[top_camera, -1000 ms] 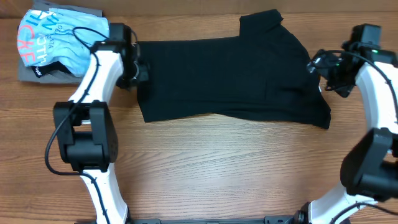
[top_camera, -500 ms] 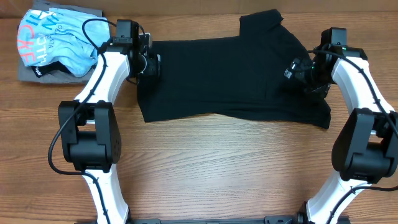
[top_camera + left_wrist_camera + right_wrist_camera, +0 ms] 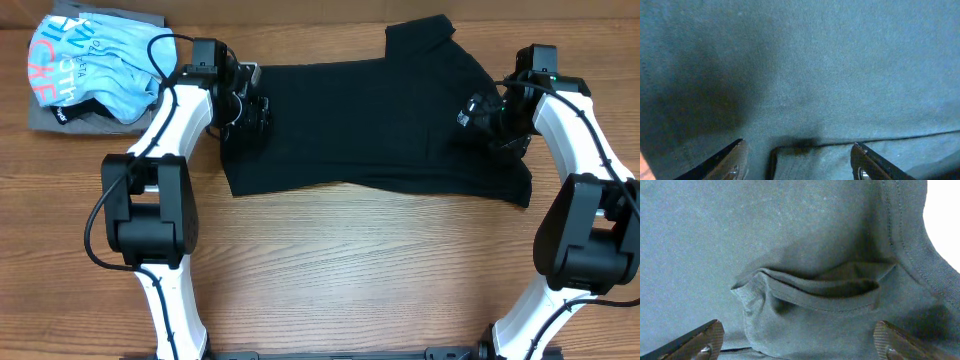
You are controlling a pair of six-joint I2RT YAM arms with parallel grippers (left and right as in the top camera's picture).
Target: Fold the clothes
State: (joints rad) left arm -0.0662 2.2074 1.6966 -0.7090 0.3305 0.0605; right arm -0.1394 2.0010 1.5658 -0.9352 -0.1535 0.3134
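The clothes, a black T-shirt [image 3: 360, 120], lie spread flat across the far half of the table, one sleeve sticking up at the back. My left gripper [image 3: 250, 108] hovers over the shirt's left edge. In the left wrist view the left gripper [image 3: 800, 162] is open, with a folded fabric edge [image 3: 790, 149] lying between its fingers, not pinched. My right gripper [image 3: 476, 108] is over the shirt's right part. In the right wrist view the right gripper [image 3: 800, 340] is wide open above a bunched sleeve hem [image 3: 815, 292].
A light blue shirt with lettering [image 3: 90, 65] sits crumpled on a grey folded garment [image 3: 50, 118] at the back left corner. The wooden table [image 3: 350, 270] runs bare from the shirt's front edge to the arm bases.
My left gripper moved right from the shirt's left edge onto the fabric and its jaws widened. The right arm swung left onto the shirt, then held still.
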